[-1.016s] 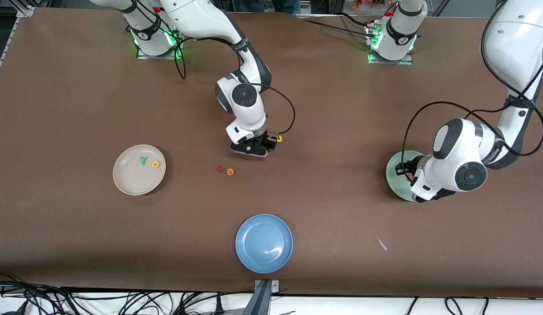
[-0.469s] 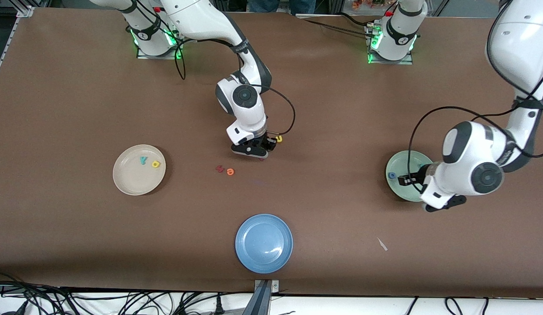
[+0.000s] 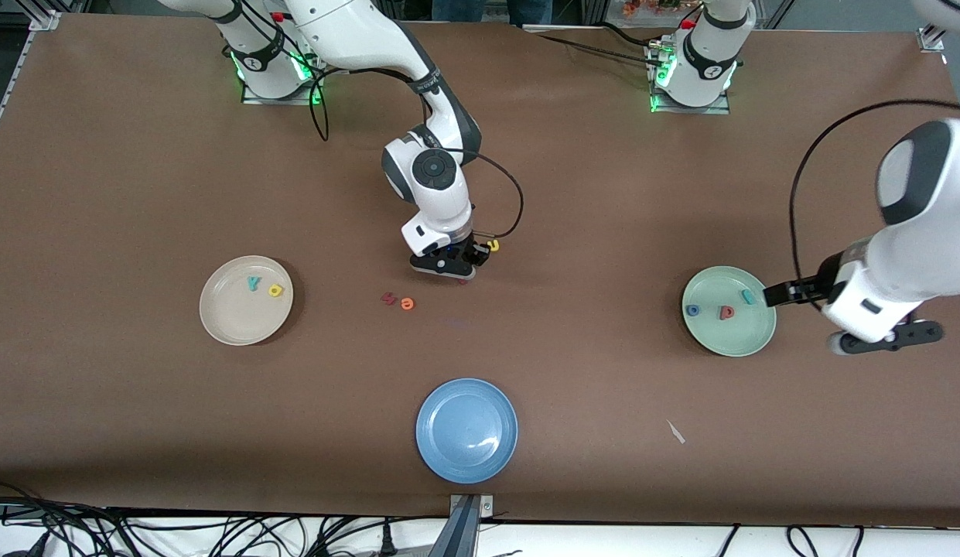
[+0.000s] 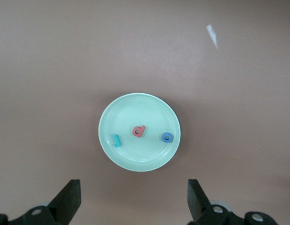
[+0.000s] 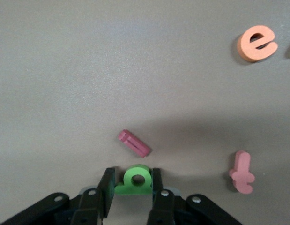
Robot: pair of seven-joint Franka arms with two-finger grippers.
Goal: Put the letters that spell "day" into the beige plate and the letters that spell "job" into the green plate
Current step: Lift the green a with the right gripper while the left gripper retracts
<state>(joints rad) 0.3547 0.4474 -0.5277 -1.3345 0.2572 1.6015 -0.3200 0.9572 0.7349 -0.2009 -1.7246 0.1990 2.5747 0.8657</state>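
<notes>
Three "job" letters [image 4: 140,131] lie in the green plate [image 3: 750,340], so left gripper [image 4: 133,204] hangs spread above it; right gripper [image 5: 130,187] pinches the green letter [image 5: 135,179] on the tabletop [image 3: 139,170], bound for the beige plate [image 3: 224,325] holding two "day" letters [image 3: 263,287].

A wide brown table [image 3: 139,178] is seen under even light; black cables [image 3: 139,534] are strewn along its white front edge.

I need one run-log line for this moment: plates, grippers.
green plate: j, o, b in | beige plate: y, a in | left gripper: open, off the plate | right gripper: shut on green letter
</notes>
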